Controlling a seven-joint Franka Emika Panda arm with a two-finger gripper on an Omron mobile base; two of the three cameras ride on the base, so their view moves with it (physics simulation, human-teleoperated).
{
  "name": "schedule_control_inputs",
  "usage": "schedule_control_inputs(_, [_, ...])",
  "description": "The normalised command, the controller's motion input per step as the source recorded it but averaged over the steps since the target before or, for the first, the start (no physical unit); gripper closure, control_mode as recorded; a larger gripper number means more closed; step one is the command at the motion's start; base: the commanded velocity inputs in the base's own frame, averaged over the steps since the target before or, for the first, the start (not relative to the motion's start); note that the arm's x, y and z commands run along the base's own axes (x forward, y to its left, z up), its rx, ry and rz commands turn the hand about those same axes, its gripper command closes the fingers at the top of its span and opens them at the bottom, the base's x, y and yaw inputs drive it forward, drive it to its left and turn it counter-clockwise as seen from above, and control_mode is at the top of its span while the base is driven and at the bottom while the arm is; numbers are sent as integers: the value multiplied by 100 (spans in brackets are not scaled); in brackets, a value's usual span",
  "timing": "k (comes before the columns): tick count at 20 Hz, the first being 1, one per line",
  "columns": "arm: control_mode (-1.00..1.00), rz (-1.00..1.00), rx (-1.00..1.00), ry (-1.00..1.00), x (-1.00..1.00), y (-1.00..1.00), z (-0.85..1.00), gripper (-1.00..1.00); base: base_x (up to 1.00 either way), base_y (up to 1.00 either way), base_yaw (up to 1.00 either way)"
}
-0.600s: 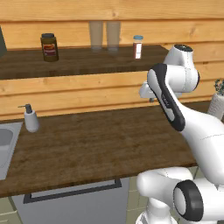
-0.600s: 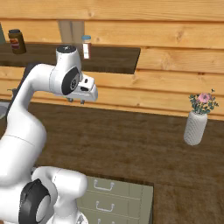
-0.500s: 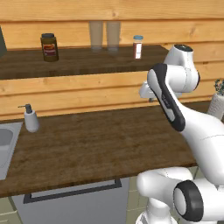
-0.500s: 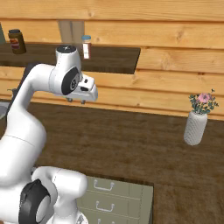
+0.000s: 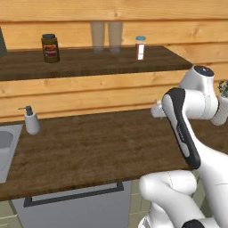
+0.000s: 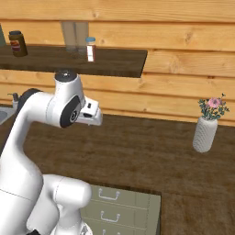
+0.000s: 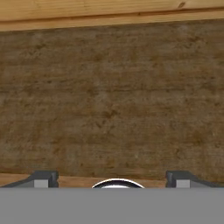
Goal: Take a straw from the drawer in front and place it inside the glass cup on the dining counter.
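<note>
Straw: not yet located; judged to lie inside the drawer stack (image 6: 121, 206), whose pale green fronts with silver handles stand shut at 6 o'clock in the right base view, just below the counter edge. Step in hand, as a judgement: the very start, with nothing fetched. Gripper (image 7: 111, 180): released, tips spread wide, nothing between them, looking down on bare dark counter (image 5: 89, 151). Next move calls for lowering the hand to a drawer handle and pulling the front out, since the arm hangs high above the worktop, well apart from the drawers. Containers, near to far: sink (image 5: 5, 147) at 9 o'clock in the left base view, contents not discernible; soap dispenser (image 5: 30, 121) beside it, upright; white vase (image 6: 205, 133) at 3 o'clock in the right base view, holding pink flowers. On the shelf (image 5: 89, 60) at 12 o'clock: dark jar (image 5: 50, 47), lidded, brown contents; two tall greyish glasses (image 5: 107, 35), apparently empty; small capped shaker (image 5: 140, 47). Glass cup: either of the two tall greyish glasses.
</note>
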Motion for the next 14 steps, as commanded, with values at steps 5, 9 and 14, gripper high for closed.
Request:
schedule_control_inputs(5, [-100,-7,0,0,-38,0,-62,-100,0,0,0])
schedule_control_inputs(9, [-100,-6,0,0,-38,-3,-65,-100,0,0,0])
schedule_control_inputs(14, [-100,-5,0,0,-36,-3,-38,-100,0,0,0])
